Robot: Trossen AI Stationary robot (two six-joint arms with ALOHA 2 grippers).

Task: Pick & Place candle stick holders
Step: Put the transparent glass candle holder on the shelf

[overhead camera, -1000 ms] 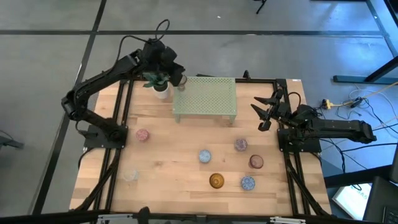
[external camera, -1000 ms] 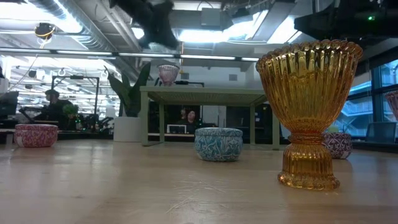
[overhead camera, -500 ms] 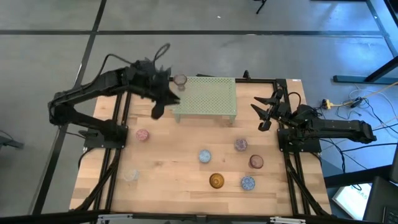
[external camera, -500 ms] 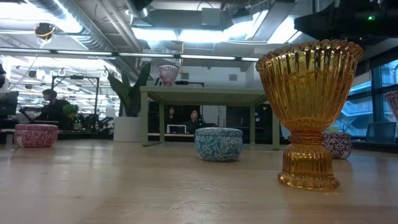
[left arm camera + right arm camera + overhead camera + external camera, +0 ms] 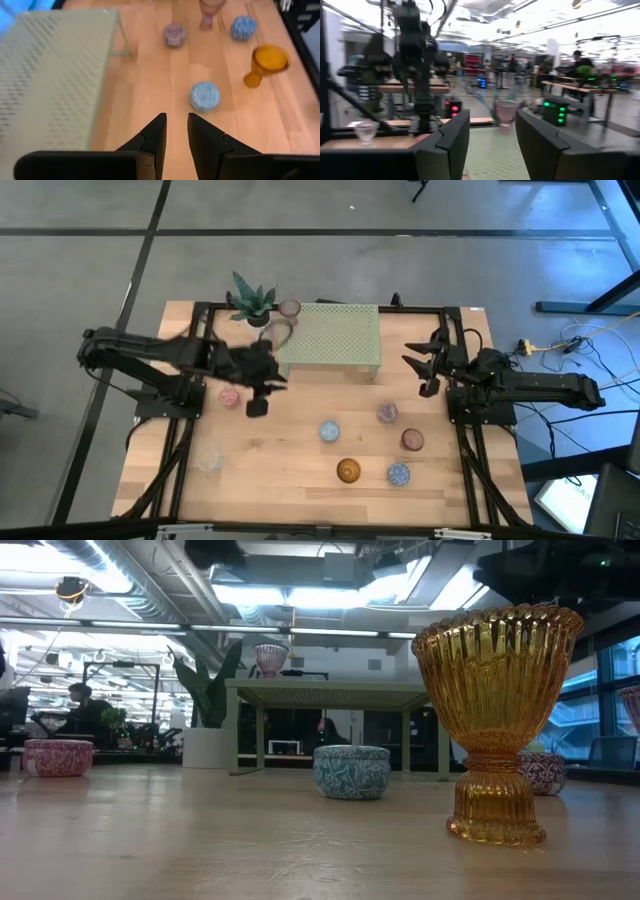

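A pinkish glass cup [image 5: 290,308] stands upright on the far left corner of the pale green perforated stand [image 5: 335,340]; it also shows in the low view [image 5: 270,658]. On the table stand a pink mosaic cup [image 5: 230,396], a blue one [image 5: 329,430], a purple one [image 5: 387,412], a pinkish-brown one [image 5: 411,440], an amber goblet [image 5: 348,470], a blue speckled one [image 5: 398,473] and a clear one [image 5: 208,462]. My left gripper [image 5: 258,402] hangs over the table between the pink mosaic cup and the stand, slightly open [image 5: 176,131] and empty. My right gripper [image 5: 425,370] waits open at the right edge.
A small potted green plant [image 5: 250,300] stands at the far left, beside the stand. The black frame rails run along the table's left and right sides. Bare wood lies between the stand and the row of cups. People show in the room beyond the table.
My left gripper has swung from the stand's far left corner by the plant toward the table's near edge and down, and now hangs over the bare wood beside the pink mosaic cup. The pinkish cup has stayed upright on the stand.
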